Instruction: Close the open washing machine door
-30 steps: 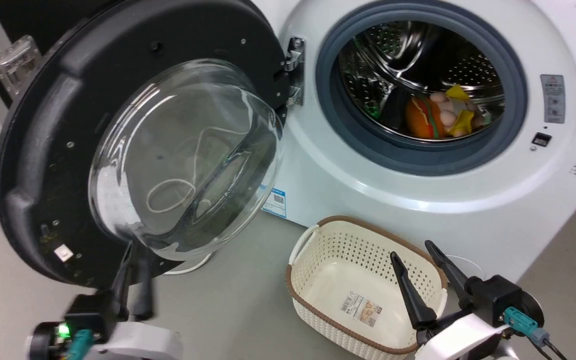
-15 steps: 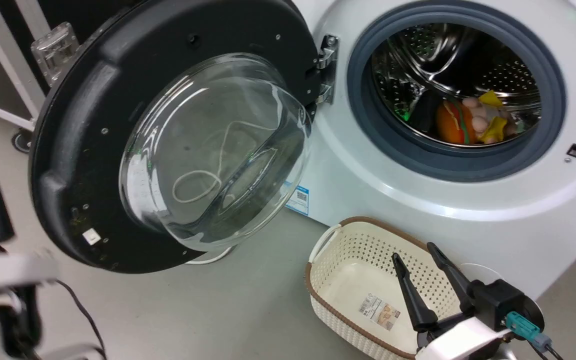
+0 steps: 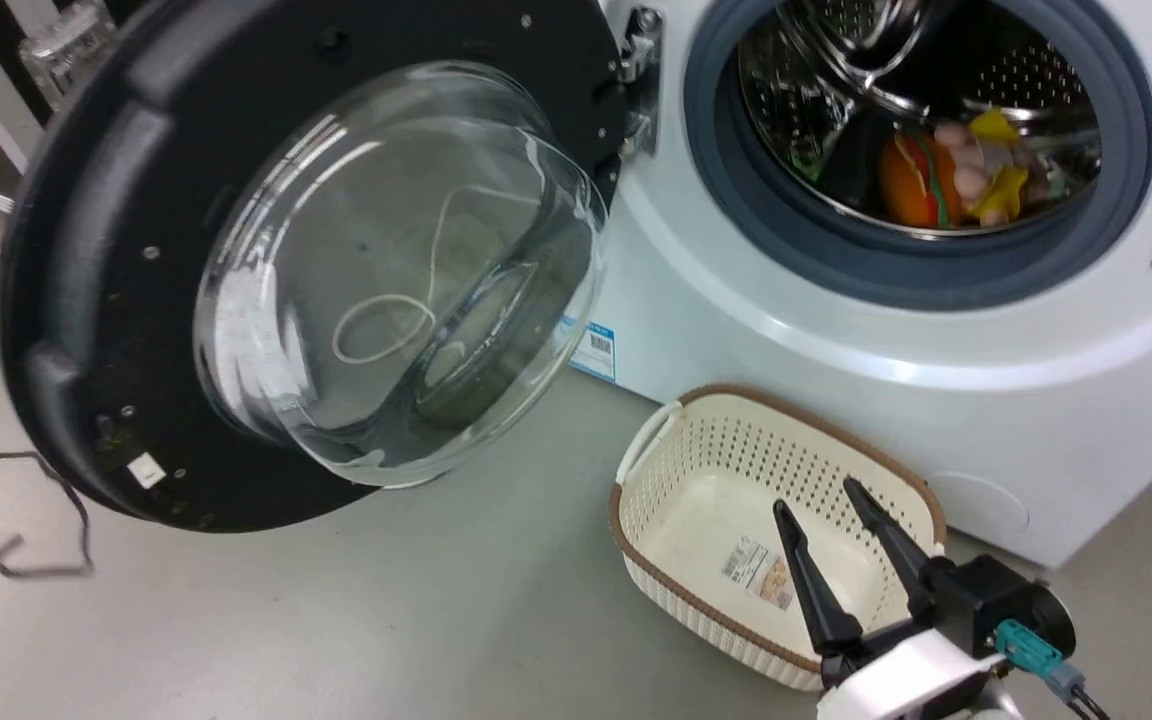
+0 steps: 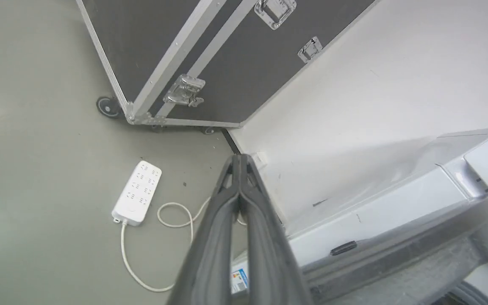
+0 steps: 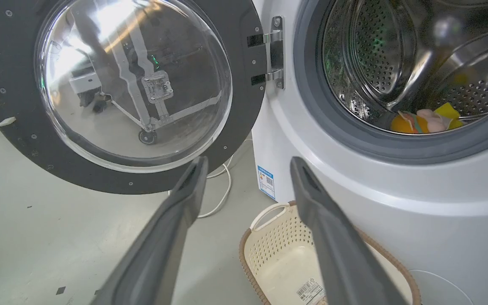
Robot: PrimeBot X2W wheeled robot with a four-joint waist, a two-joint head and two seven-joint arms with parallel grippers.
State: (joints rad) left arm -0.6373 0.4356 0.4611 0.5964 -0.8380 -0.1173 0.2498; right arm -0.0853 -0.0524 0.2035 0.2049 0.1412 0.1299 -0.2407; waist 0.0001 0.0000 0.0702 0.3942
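Note:
The washing machine door [image 3: 86, 260], a black ring around a bulging clear glass bowl [image 3: 396, 270], stands wide open at the left of the head view. It hangs on hinges [image 3: 636, 60] beside the white washing machine [image 3: 836, 330]. The steel drum [image 3: 926, 90] is open. My right gripper [image 3: 818, 498] is open low on the right, over the basket and apart from the door. In its wrist view the right gripper [image 5: 247, 160] points between the door [image 5: 244, 84] and the washer [image 5: 354, 186]. My left gripper [image 4: 239, 157] is shut on nothing and points at the floor by the wall.
A cream perforated basket [image 3: 696, 600] sits on the floor before the washer. Soft toys [image 3: 936, 175] lie in the drum. A black wheeled flight case [image 4: 184, 63] and a white power strip [image 4: 136, 192] with its cord are left of the machine. A black cable [image 3: 76, 510] hangs at the far left.
The head camera has shifted. My left gripper swung from under the door's lower edge out to the left and left the head view. The door stays open; the right gripper holds still.

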